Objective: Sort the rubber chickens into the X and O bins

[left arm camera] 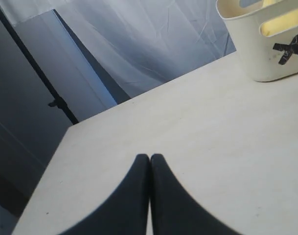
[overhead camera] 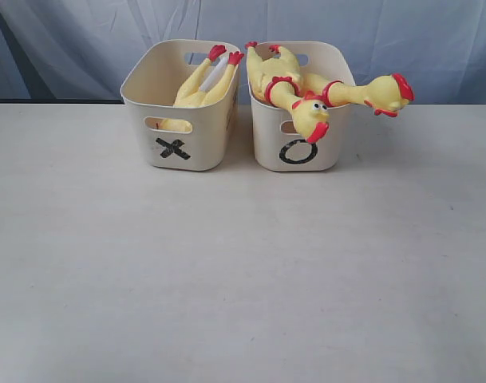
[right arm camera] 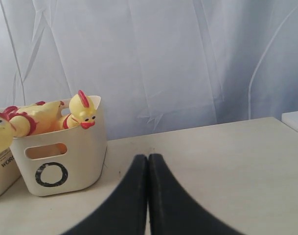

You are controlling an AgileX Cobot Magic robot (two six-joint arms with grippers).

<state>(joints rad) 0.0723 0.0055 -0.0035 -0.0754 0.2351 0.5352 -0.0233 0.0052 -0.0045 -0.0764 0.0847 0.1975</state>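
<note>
Two cream bins stand side by side at the back of the table. The X bin point(overhead camera: 179, 128) holds one yellow rubber chicken point(overhead camera: 201, 84), red feet up at the far rim. In the O bin point(overhead camera: 300, 140) lie two chickens: one head point(overhead camera: 310, 118) hangs over the front wall, the other point(overhead camera: 389, 93) sticks out past the right side. Neither gripper shows in the exterior view. My left gripper point(left arm camera: 149, 157) is shut and empty above bare table, the X bin point(left arm camera: 266, 44) far from it. Shut and empty as well, my right gripper point(right arm camera: 148, 157) sits apart from the O bin point(right arm camera: 60, 156).
A pale wrinkled curtain point(overhead camera: 434, 40) hangs behind the table. The light table top point(overhead camera: 243, 271) stretches in front of the bins. In the left wrist view the table's edge point(left arm camera: 65, 134) and a dark stand point(left arm camera: 58, 103) beyond it show.
</note>
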